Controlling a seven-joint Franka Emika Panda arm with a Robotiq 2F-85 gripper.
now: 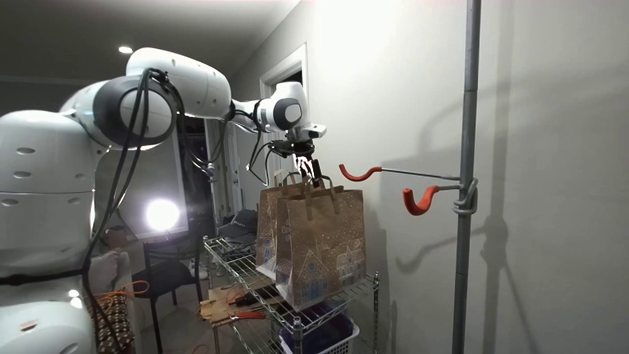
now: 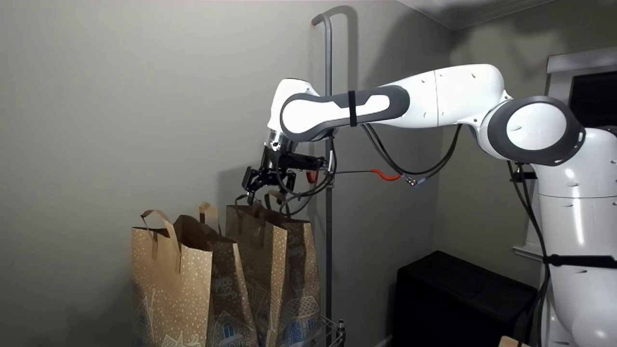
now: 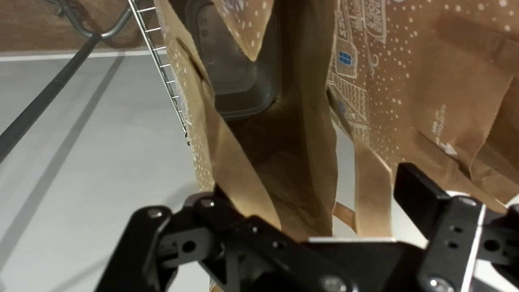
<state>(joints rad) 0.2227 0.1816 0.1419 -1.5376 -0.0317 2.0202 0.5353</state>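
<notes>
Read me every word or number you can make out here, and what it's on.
"pice", maybe part of a longer word: side of the left paper bag in an exterior view.
"ing", probably: side of the right paper bag there.
Too small: lettering on the dark cap.
Too blurred: other print on both bags.

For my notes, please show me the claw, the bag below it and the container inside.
Claw (image 2: 265,197): in an exterior view, between fingertips.
Bag (image 1: 327,246): in an exterior view, printed side.
Container (image 3: 235,73): in the wrist view, flat middle.
</notes>
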